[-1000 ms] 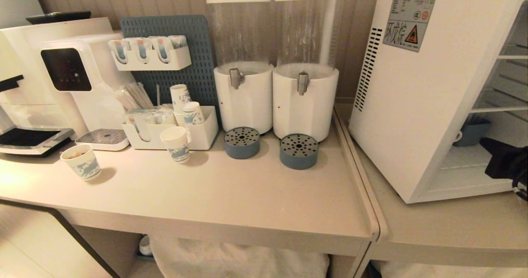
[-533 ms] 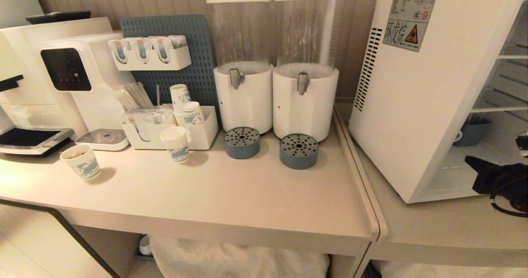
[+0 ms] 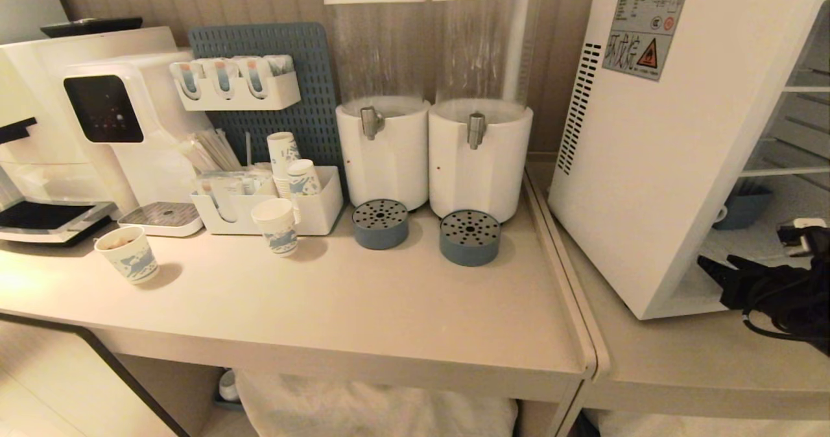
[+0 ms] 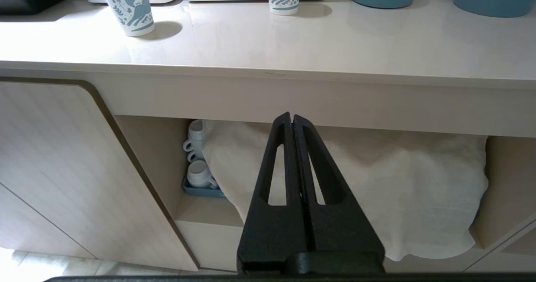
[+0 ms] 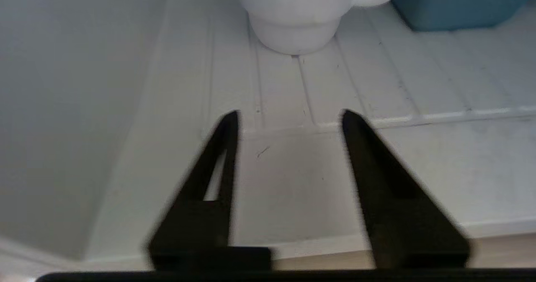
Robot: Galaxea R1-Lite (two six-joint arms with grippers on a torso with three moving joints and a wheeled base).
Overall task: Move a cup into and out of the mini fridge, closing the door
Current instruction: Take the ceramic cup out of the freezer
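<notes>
Right hand (image 5: 289,119), fingers apart and empty, at the mini fridge (image 3: 655,165) threshold. The cup (image 5: 299,10) stands inside. Left hand (image 4: 292,119) closed, below the worktop (image 4: 293,43).

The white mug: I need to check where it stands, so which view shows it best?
The right wrist view: the mug stands on the fridge floor beyond the open right gripper. The head view shows only its handle past the fridge wall; the left wrist view misses it.

Right gripper (image 5: 289,121) jaws apart, empty, edges slightly blurred; left gripper (image 4: 292,121) shut, apparently parked low.
</notes>
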